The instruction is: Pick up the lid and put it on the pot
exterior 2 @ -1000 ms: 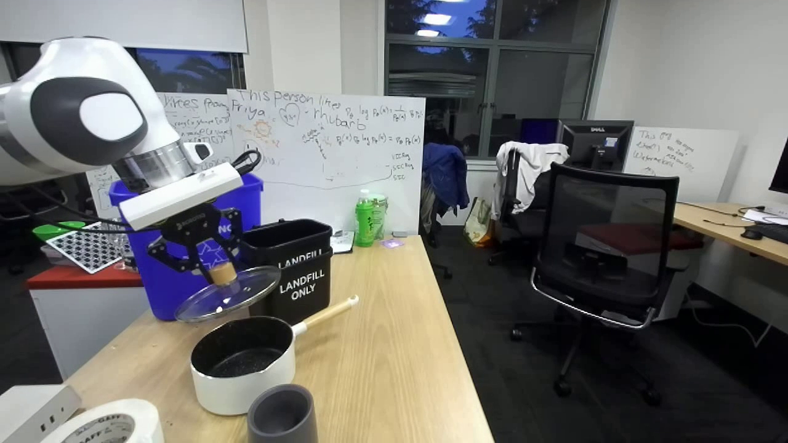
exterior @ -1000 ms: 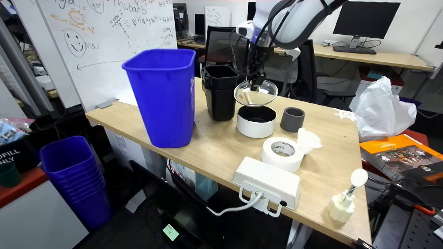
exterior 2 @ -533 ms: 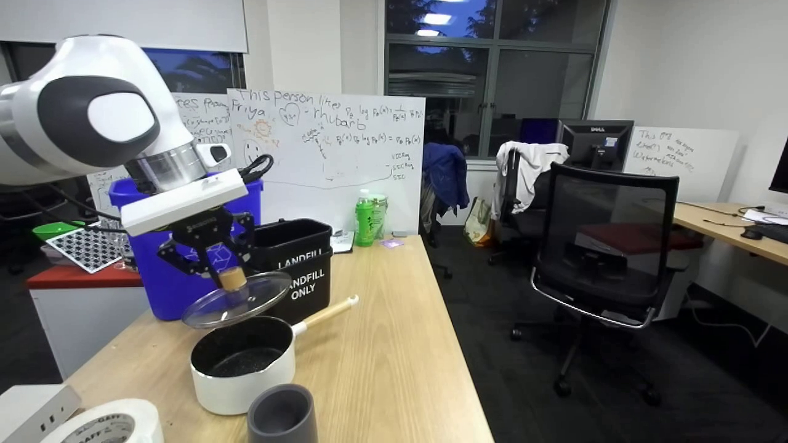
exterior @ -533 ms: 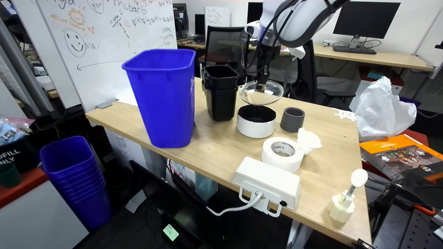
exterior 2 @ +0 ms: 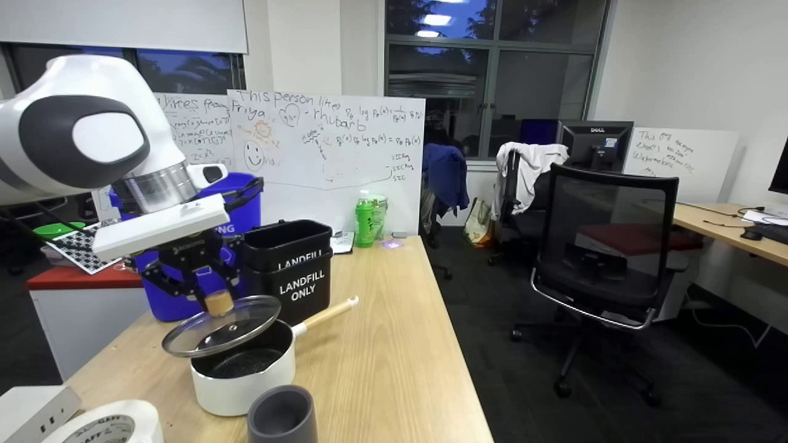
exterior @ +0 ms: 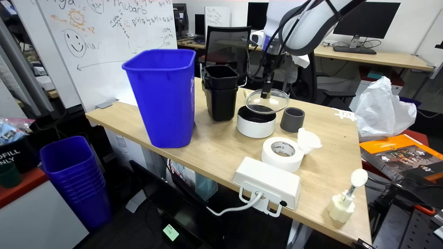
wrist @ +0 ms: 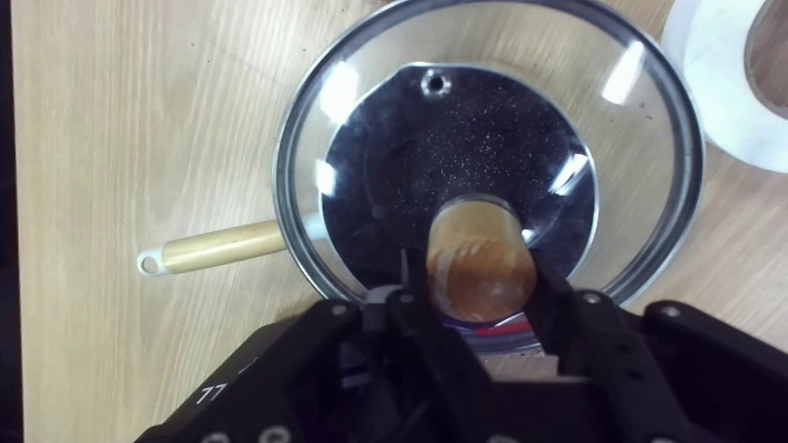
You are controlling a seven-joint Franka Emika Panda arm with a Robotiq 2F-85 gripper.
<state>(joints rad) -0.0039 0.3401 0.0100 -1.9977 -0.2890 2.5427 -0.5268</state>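
Note:
The lid [exterior: 267, 101] is a clear glass disc with a metal rim and a wooden knob [exterior 2: 219, 303]. My gripper [exterior 2: 218, 299] is shut on that knob; in the wrist view a dark finger stands on each side of it. The lid hangs tilted just above the white pot [exterior 2: 243, 391], covering part of its dark mouth. In an exterior view its near-left edge hangs low past the pot's rim. I cannot tell whether lid and pot touch. The pot's wooden handle [wrist: 225, 248] shows beside the lid in the wrist view.
A black bin [exterior 2: 301, 286] stands close behind the pot, and a tall blue bin [exterior: 166, 103] is beyond it. A grey cup [exterior: 292, 119] is beside the pot. A white tape roll [exterior: 271, 154], a white funnel [exterior: 308, 140] and a white power box [exterior: 266, 180] lie nearby.
The gripper and lid have come down towards the pot. In one exterior view they moved right; in the other they shifted slightly left over the last half second. The pot has not moved.

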